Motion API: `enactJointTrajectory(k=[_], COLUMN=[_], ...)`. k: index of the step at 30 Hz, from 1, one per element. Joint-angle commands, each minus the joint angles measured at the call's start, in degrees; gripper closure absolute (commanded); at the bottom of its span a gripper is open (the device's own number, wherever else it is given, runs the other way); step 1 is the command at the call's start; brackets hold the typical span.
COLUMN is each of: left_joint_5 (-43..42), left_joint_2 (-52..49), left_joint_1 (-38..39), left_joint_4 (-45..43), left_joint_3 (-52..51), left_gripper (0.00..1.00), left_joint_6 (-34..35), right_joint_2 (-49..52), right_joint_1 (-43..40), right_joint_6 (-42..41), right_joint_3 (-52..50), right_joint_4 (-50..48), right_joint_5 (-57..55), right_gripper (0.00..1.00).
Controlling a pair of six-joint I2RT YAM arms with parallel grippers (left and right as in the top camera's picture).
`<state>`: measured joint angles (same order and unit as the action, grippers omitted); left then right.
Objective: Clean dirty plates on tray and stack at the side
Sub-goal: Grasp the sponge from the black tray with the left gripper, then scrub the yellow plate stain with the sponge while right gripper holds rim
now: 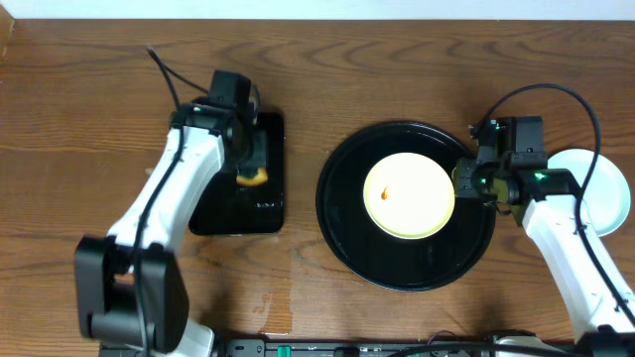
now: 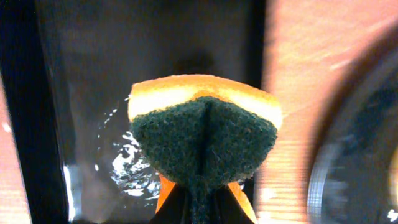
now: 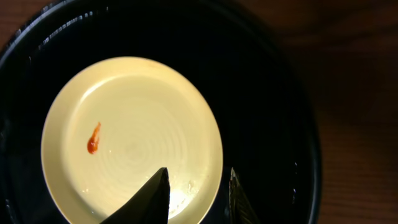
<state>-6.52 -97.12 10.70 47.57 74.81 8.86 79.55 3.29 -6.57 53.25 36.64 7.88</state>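
Where the left arm reaches over the rectangular black tray [image 1: 266,213], the left gripper [image 2: 200,202] is clenched on a sponge [image 2: 205,134]; the pinch is hard enough that the dark green scouring face folds along a centre crease, with the orange-yellow foam showing as a band along the top edge; below it the tray's surface carries glistening wet patches [image 2: 127,168]. The round black tray [image 1: 342,233] sits right of centre on the wood-grain tabletop [image 1: 79,119], near the rectangular one but not touching it. One yellow plate [image 3: 134,134] lies flat in the round tray, roughly central, with dark tray floor showing all round it; a small red smear [image 3: 93,138] marks its inner surface, off to one side of the middle. The right gripper [image 3: 198,174] is at the plate's right-hand edge as seen from overhead; in the wrist view one finger [image 3: 152,199] lies over the plate's face and the other over the tray floor just outside, so the rim runs between them; the jaws stand apart, and I cannot tell whether they pinch the rim or only straddle it. A pale plate [image 1: 607,193] rests on the tabletop off the round tray's right side, partly hidden under the right arm.
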Motion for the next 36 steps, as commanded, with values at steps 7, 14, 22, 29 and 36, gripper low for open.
enactJointTrajectory(k=[7,14,22,29,36], left_joint_5=[-4.70,-4.59,-4.68,-5.57,-8.39], left_joint_2=[2.93,2.47,-3.67,-9.57,-16.46], left_joint_1=[10.21,20.39,27.47,31.98,35.15], left_joint_4=[-3.89,-12.33,-19.30,-24.55,-27.89], left_joint_3=[3.93,3.85,3.85,3.85,3.85], left_gripper=[0.92,0.92,0.92,0.92,0.92], left_joint_6=[6.95,9.53,15.69,20.50,26.47], right_joint_2=[12.76,20.59,22.73,22.73,22.73], right_joint_1=[0.17,0.00,0.02,0.02,0.07], right_joint_6=[0.83,0.07,-0.66,-0.68,-0.66], right_joint_3=[0.31,0.31,0.31,0.31,0.31], right_joint_4=[0.79,-1.79,-2.78,-2.54,-2.43], right_joint_5=[-2.14,0.28,0.17,-0.04,-0.02], right_gripper=[0.62,0.79,0.99,0.99,0.99])
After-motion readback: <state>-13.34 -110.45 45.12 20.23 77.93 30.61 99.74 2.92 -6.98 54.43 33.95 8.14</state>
